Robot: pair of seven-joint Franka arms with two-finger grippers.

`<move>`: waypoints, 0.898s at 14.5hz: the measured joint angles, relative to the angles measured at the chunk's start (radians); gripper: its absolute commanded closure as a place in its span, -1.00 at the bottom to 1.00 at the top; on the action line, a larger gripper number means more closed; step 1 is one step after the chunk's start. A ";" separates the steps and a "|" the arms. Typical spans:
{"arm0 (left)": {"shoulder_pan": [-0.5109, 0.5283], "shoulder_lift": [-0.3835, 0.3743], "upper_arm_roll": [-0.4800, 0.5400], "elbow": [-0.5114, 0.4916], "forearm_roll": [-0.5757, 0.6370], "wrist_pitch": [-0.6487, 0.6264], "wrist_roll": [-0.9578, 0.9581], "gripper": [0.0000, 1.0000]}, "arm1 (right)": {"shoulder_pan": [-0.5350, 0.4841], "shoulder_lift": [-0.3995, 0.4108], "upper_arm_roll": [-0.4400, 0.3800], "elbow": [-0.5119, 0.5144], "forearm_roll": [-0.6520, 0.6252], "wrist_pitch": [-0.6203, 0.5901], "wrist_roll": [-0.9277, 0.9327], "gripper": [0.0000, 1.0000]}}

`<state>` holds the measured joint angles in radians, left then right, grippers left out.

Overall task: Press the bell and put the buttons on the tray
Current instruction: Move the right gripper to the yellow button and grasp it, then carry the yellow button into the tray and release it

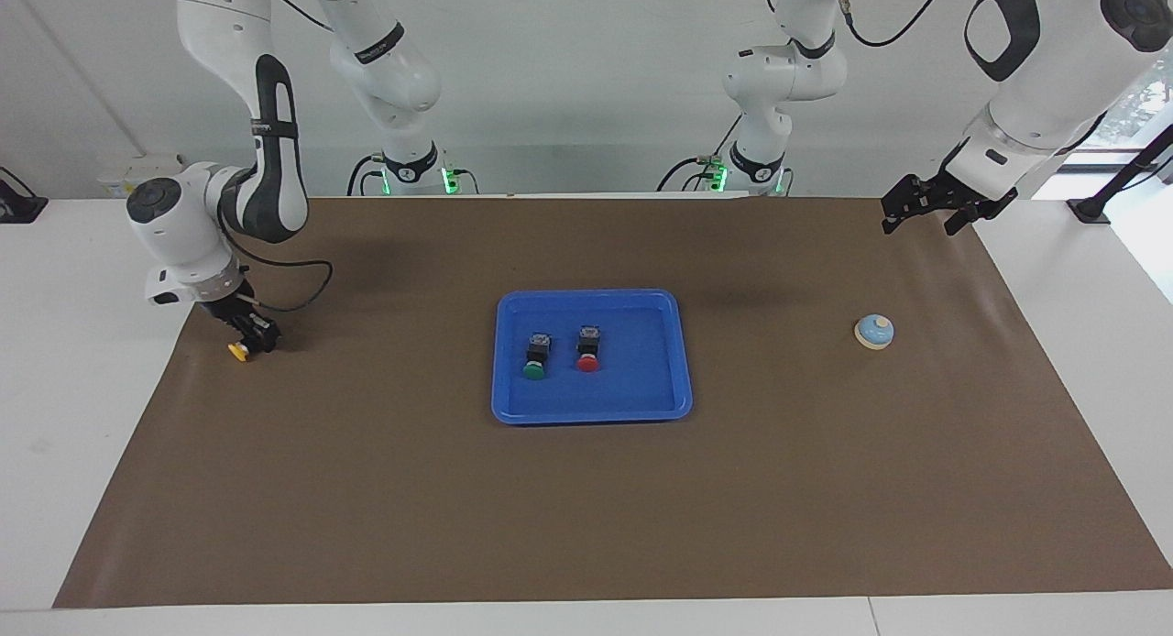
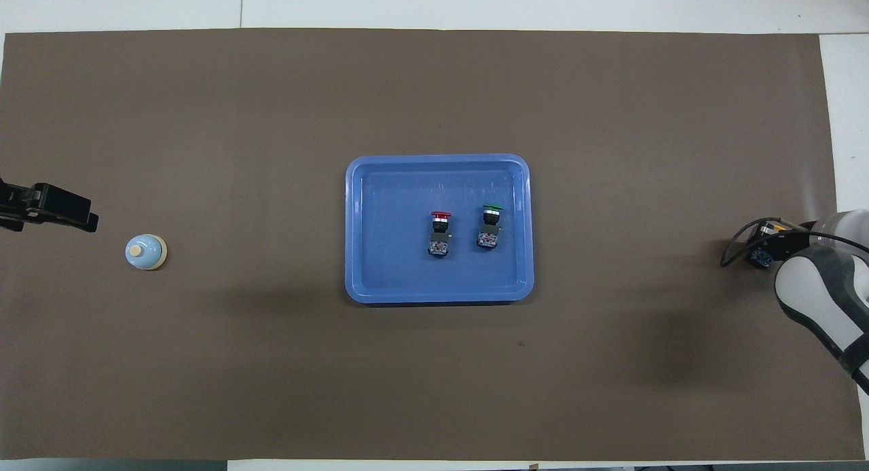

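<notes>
Down at the mat's edge, the right tool [image 1: 249, 336] grips the yellow button [image 1: 238, 351] — left tool [image 1: 927, 205] open, waiting.

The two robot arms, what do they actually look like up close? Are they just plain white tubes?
Not quite plain. Both are glossy white, built of rounded segments with dark grey or black panels and round caps at the joints. The right arm has thin black cables looping near its wrist. Each ends in a small black two-fingered claw: the right gripper and the left gripper. Green lights glow on the two other arms behind them.
</notes>
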<state>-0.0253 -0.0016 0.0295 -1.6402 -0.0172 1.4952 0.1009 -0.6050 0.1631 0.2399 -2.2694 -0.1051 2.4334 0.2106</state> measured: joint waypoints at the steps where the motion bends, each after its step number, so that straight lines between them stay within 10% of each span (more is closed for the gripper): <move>1: 0.000 0.000 0.000 0.000 0.000 0.000 0.000 -1.00 | 0.014 -0.003 0.002 0.029 0.000 -0.063 -0.001 1.00; 7: 0.000 0.000 0.000 0.000 0.000 0.000 0.000 -1.00 | 0.299 -0.026 0.013 0.378 0.005 -0.542 0.112 1.00; 13: 0.000 0.000 0.000 0.000 0.000 0.000 0.000 -1.00 | 0.683 0.029 0.019 0.596 0.057 -0.673 0.442 1.00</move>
<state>-0.0253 -0.0016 0.0295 -1.6402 -0.0172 1.4951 0.1009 0.0785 0.1925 0.2590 -1.6736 -0.0478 1.7606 0.6525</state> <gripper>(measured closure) 0.000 0.586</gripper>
